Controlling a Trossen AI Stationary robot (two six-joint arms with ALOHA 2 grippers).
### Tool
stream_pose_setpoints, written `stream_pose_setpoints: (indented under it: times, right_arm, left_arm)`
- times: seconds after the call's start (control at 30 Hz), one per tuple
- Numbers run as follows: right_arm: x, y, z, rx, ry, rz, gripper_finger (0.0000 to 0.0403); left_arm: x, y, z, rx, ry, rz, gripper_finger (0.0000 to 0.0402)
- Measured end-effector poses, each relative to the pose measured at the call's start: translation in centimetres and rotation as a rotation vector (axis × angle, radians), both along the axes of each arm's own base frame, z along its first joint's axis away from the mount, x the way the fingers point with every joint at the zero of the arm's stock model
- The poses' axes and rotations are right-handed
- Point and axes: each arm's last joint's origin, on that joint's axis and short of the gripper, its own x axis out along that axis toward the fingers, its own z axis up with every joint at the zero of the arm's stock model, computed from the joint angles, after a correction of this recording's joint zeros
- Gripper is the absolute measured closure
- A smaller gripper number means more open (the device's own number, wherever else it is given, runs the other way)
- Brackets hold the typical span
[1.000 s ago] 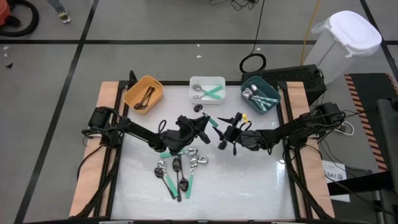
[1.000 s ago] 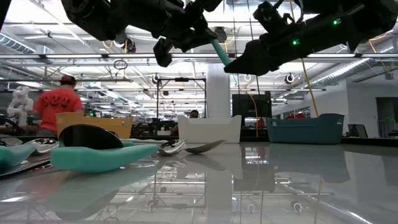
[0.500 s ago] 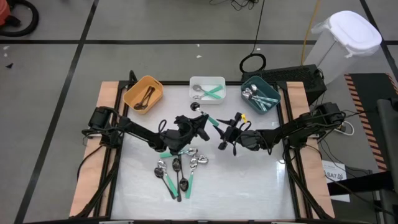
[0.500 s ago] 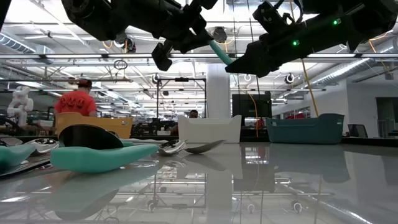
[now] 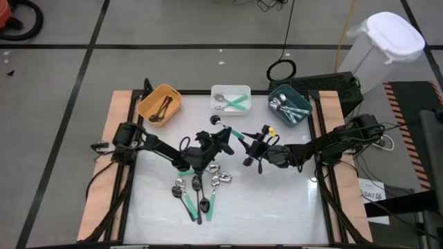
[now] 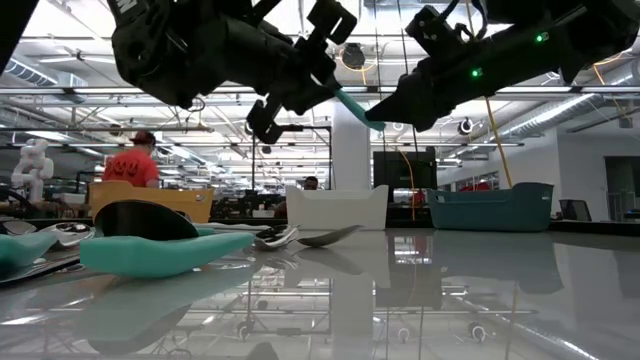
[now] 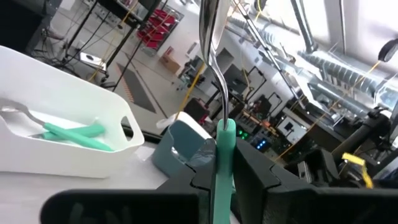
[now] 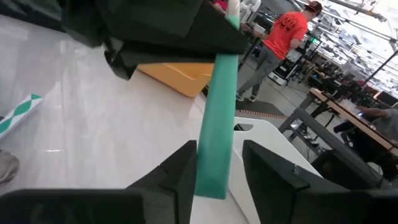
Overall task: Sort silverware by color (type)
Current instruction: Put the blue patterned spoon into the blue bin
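Note:
My left gripper (image 5: 221, 138) (image 7: 222, 168) is shut on a spoon with a mint-green handle (image 5: 236, 137), raised above the table's middle. Its metal bowl (image 5: 214, 120) (image 7: 208, 18) points up and toward the far edge. My right gripper (image 5: 248, 150) (image 8: 217, 171) is open. Its fingers stand on either side of the handle's free end (image 8: 214, 162) (image 6: 372, 117), with a gap showing on one side. More silverware (image 5: 199, 190) lies in a heap on the table nearer the front. My left gripper pinches the mint-green handle (image 7: 224, 140) between its two fingers, a little below the metal neck, with the fingers across it. The spoon is lifted clear and tilted. Its bowl is high, and its free end slants down toward my right gripper.
Three bins stand along the far edge: orange (image 5: 160, 104) with dark spoons, white (image 5: 231, 99) with green-handled spoons, and teal (image 5: 289, 104) with silver ones. Bare tabletop lies right of the heap. A person in a red shirt (image 6: 130, 168) is in the room beyond.
My left arm has reached farther toward the right gripper and dipped a little. The spoon's handle end has sunk lower, in between the right gripper's fingers. The right gripper has kept nearly still.

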Motion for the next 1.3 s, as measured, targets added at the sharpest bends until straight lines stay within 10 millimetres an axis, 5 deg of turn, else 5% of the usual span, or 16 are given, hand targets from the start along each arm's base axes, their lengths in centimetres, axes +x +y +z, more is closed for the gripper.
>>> stream_pose_setpoints:
  times: [0.6, 1.0, 1.13, 1.3]
  right_arm:
    - [-0.04, -0.29, -0.3, 0.018, 0.018, -0.011, 0.0276]
    - [-0.05, -0.31, -0.35, 0.016, 0.023, -0.014, 0.0326]
    - [-0.1, -0.34, -0.41, 0.012, 0.029, -0.02, 0.0326]
    - [-0.15, 0.11, 0.02, -0.006, 0.035, 0.031, 0.0326]
  left_arm:
    - [-0.04, -0.28, 0.3, -0.004, -0.04, -0.036, 0.0362]
    - [0.04, -0.41, 0.15, -0.008, -0.031, -0.055, 0.036]
    - [0.29, -0.3, 0.34, 0.051, -0.016, -0.161, 0.0324]
    - [0.39, -0.57, 0.26, 0.118, 0.044, -0.195, 0.0229]
